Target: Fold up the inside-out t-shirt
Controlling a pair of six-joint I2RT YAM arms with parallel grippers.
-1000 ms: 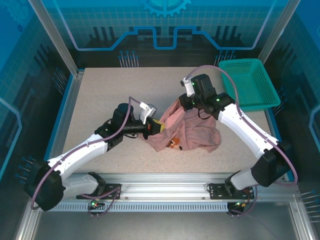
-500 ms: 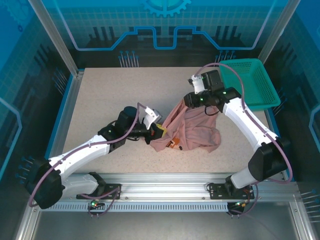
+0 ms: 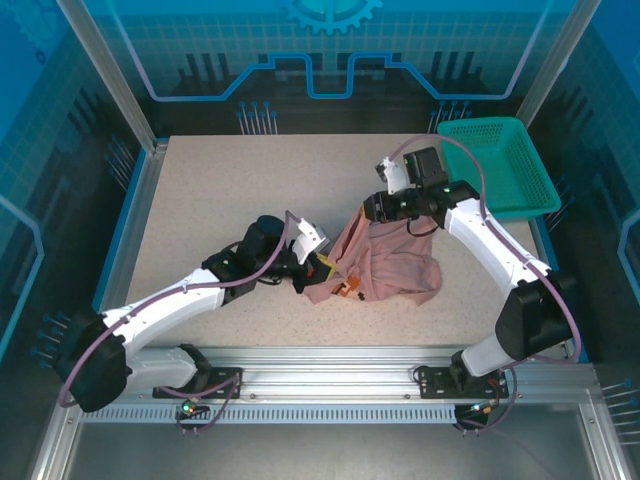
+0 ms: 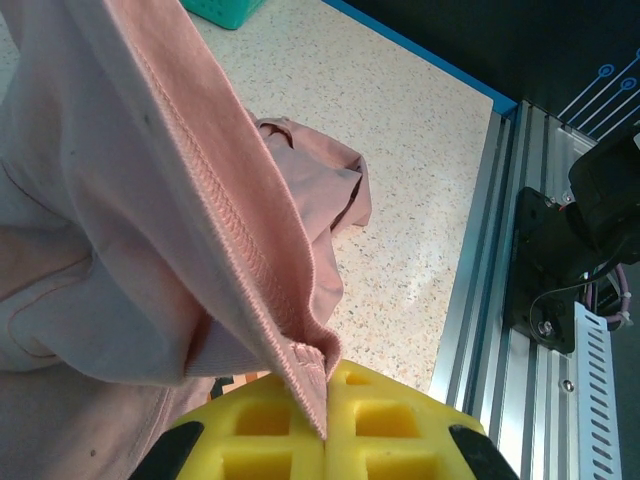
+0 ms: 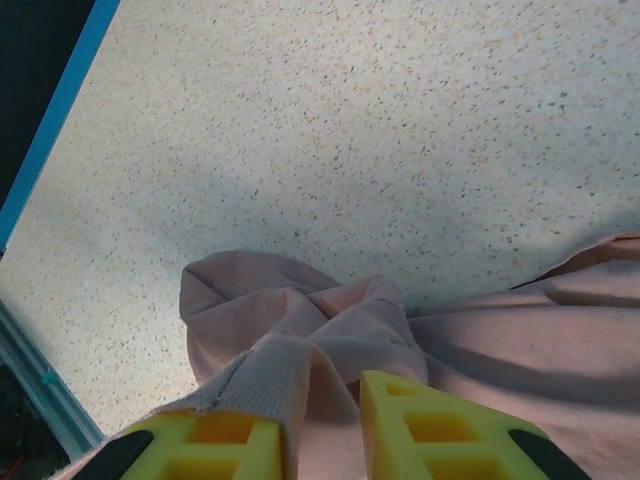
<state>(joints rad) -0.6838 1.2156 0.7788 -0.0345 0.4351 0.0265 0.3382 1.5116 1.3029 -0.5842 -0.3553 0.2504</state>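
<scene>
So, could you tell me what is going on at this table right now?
The robot is working on a pink t-shirt that lies bunched up on the table. The left gripper pinches a stitched hem at the shirt's left side, and the right gripper is part open around a fold at its far edge, lifted a little. No neat fold shows yet. A teal basket sits at the far right corner.

**Soft cloth on a speckled bench**

The inside-out t-shirt (image 4: 120,250) is soft, matt knit cloth with a ribbed, slightly fuzzy stitched hem. The bench (image 5: 400,120) looks matt, speckled and stone-like. The left claw (image 4: 327,445) and right claw (image 5: 320,430) are yellow moulded plastic. The basket (image 3: 500,165) is teal plastic mesh, and the near rail (image 4: 480,300) is brushed metal.
</scene>
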